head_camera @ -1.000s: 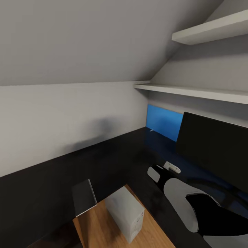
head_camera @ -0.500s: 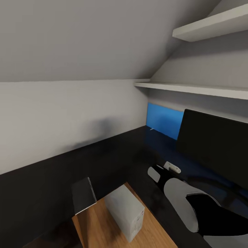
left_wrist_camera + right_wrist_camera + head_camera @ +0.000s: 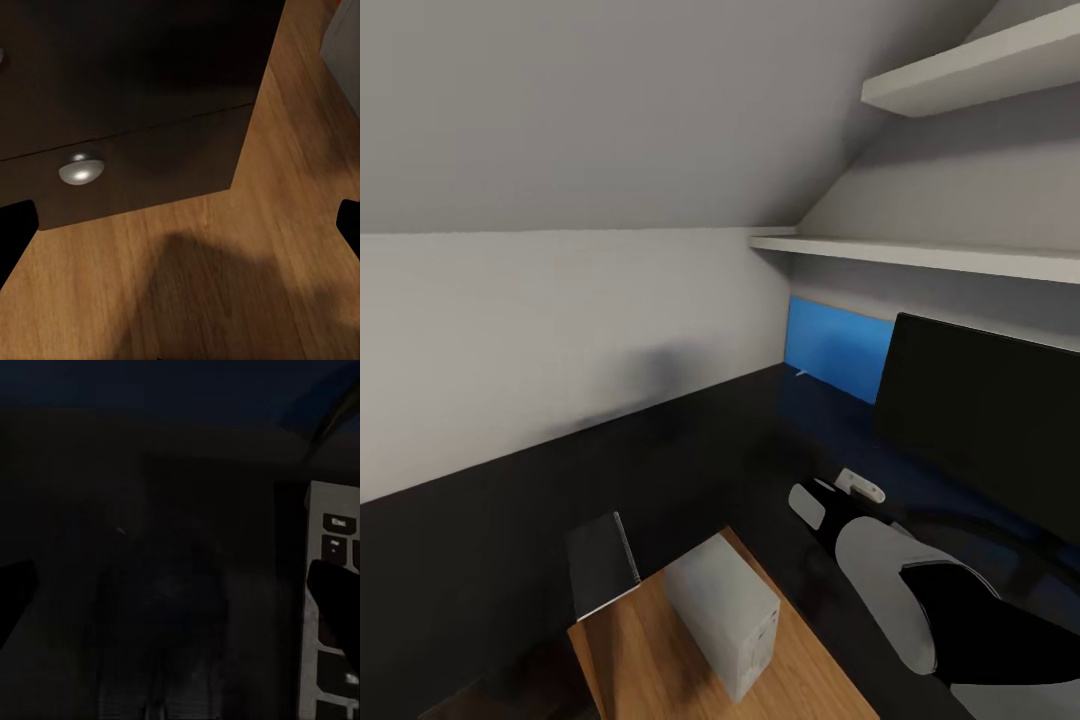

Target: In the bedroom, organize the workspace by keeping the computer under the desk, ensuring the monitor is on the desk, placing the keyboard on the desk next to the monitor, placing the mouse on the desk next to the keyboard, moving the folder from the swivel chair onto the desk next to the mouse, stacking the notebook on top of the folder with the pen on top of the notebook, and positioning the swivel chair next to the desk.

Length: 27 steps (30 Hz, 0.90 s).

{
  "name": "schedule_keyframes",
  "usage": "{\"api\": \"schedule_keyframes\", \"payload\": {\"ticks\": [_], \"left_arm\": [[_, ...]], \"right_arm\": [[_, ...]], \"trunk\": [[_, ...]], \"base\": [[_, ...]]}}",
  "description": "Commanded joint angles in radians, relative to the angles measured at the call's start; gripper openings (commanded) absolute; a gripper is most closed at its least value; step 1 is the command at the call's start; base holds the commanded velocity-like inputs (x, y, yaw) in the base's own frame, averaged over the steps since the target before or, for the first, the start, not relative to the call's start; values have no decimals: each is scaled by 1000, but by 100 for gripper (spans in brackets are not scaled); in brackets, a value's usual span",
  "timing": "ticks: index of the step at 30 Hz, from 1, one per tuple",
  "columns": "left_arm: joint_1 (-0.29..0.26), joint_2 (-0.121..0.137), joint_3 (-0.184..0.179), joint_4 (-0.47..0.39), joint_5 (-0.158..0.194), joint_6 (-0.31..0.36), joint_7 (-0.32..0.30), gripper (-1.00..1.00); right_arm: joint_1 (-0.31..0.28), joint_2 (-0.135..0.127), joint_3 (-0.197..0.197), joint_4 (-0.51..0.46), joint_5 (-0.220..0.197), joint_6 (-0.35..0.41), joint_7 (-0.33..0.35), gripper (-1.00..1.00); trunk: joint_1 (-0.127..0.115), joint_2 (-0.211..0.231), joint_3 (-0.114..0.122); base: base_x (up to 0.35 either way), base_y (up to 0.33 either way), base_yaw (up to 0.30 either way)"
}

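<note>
Monitor [image 3: 985, 430] upright on black worktop [image 3: 690, 470], right side; computer [image 3: 722, 615] on wood floor [image 3: 650, 660] below. Right gripper [image 3: 180, 585] spread open over worktop, keyboard [image 3: 330, 607] beside one finger. Left gripper [image 3: 180, 225] open near a drawer knob [image 3: 80, 168].

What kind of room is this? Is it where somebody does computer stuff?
Probably yes, a study corner under a sloped ceiling. A black monitor stands on a long black desk, a grey computer sits on the wooden floor, and white shelves hang on the wall.
</note>
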Motion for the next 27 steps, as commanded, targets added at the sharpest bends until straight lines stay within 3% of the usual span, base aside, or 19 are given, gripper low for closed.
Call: {"api": "schedule_keyframes", "payload": {"ticks": [1, 27], "left_arm": [[-1, 0, -1, 0, 1, -3, 4, 100], [-1, 1, -1, 1, -1, 0, 4, 100]], "right_arm": [[-1, 0, 3, 0, -10, -10, -1, 100], [1, 6, 15, -6, -1, -12, 1, 100]], "trunk": [[0, -1, -1], [0, -1, -1]], "base": [[0, 0, 0], [0, 0, 0]]}}
